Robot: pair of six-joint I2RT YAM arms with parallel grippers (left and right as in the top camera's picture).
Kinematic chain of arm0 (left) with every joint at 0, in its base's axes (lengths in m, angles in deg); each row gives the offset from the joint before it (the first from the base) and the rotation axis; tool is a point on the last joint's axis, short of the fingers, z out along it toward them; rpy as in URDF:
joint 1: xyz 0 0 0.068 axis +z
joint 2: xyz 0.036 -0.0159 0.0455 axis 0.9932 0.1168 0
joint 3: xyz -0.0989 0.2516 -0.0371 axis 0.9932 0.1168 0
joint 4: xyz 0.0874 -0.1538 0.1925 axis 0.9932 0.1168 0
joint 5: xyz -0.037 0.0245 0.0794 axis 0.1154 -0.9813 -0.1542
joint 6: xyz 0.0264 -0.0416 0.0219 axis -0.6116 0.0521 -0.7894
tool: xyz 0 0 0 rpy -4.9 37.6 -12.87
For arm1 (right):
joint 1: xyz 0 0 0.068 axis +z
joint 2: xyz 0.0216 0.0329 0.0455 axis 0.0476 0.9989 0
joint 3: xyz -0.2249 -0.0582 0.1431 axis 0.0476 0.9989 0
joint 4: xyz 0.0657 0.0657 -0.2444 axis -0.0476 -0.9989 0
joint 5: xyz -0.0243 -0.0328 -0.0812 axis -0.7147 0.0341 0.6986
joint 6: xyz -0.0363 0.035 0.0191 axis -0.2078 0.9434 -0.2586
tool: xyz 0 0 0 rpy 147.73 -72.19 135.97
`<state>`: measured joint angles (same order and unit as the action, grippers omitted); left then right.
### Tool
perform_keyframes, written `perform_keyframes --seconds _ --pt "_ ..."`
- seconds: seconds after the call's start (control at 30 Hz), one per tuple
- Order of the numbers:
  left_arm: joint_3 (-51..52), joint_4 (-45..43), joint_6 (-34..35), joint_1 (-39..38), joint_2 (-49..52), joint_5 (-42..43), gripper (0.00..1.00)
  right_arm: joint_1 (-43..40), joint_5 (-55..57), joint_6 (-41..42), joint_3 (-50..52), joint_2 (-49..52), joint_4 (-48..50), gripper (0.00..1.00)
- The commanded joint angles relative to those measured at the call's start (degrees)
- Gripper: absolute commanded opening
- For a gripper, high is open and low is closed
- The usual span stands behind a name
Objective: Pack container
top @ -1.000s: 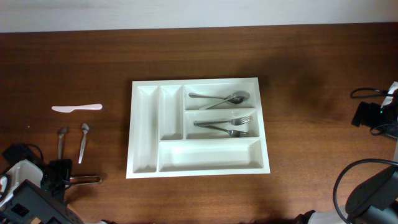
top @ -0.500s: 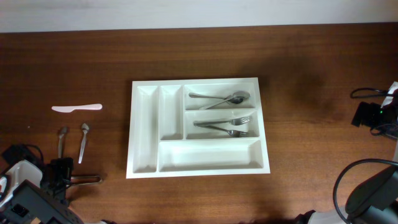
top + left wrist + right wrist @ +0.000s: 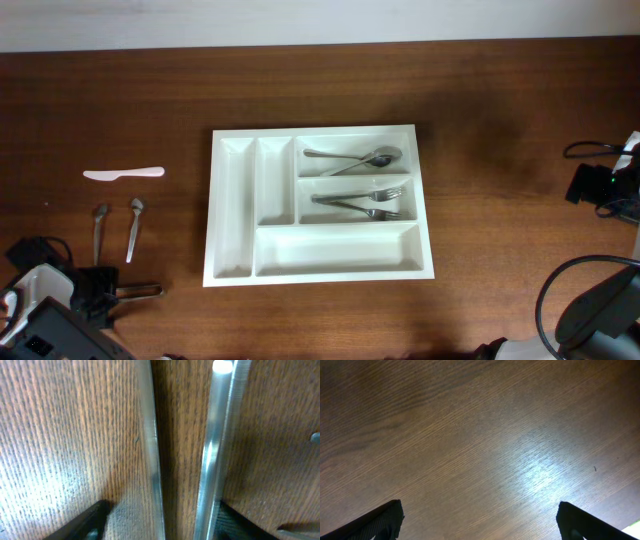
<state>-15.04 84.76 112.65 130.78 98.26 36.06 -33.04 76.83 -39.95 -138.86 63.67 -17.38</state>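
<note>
The container point(image 3: 232, 215), a white five-compartment tray, lies mid-table. Spoons point(image 3: 355, 158) rest in its upper right compartment and forks point(image 3: 362, 203) in the one below. At the front left, a pair of slim metal tongs lies on the wood. My left gripper point(image 3: 97, 291) is low over their near end. In the left wrist view the arms of the tongs run between the fingers point(image 3: 85, 522) of my left gripper point(image 3: 162, 527). Its right finger is against one arm and the left stands clear. My right gripper point(image 3: 480, 522) hangs open over bare wood.
A white plastic knife point(image 3: 123, 173) and two small spoons point(image 3: 98, 228) lie on the table left of the tray. The right arm and its cables point(image 3: 598, 186) sit at the table's right edge. The tray's two narrow upright compartments and its long front one hold nothing.
My left gripper has shifted slightly toward the front edge of the table. The utensils, the tray and the right arm have not moved.
</note>
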Motion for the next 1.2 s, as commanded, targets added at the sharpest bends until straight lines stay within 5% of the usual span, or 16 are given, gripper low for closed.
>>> perform_keyframes --seconds 0.0,0.3,0.4,0.53,0.9,1.17 --pt "3.50 -1.05 0.55 -0.07 3.23 8.28 0.57 -0.26 -0.07 0.52 0.15 -0.39 0.17 0.99" --pt "3.50 -1.05 0.55 -0.07 3.23 9.09 0.26 -0.26 -0.07 0.52 0.15 -0.39 0.17 0.99" --pt "3.45 -1.05 -1.03 -0.07 3.23 10.36 0.23 -0.26 -0.07 0.52 0.15 -0.39 0.17 1.00" --pt "2.08 -0.55 -3.34 -0.07 3.23 15.74 0.02 -0.26 -0.07 0.52 0.15 -0.39 0.17 0.99" --pt "-9.31 6.62 -10.25 -0.55 3.19 26.91 0.02 -0.26 -0.07 0.52 0.15 -0.39 0.17 0.99" --pt "-20.35 11.02 -25.24 -6.01 0.76 30.12 0.02 -0.26 -0.07 0.52 0.15 -0.39 0.17 0.99"
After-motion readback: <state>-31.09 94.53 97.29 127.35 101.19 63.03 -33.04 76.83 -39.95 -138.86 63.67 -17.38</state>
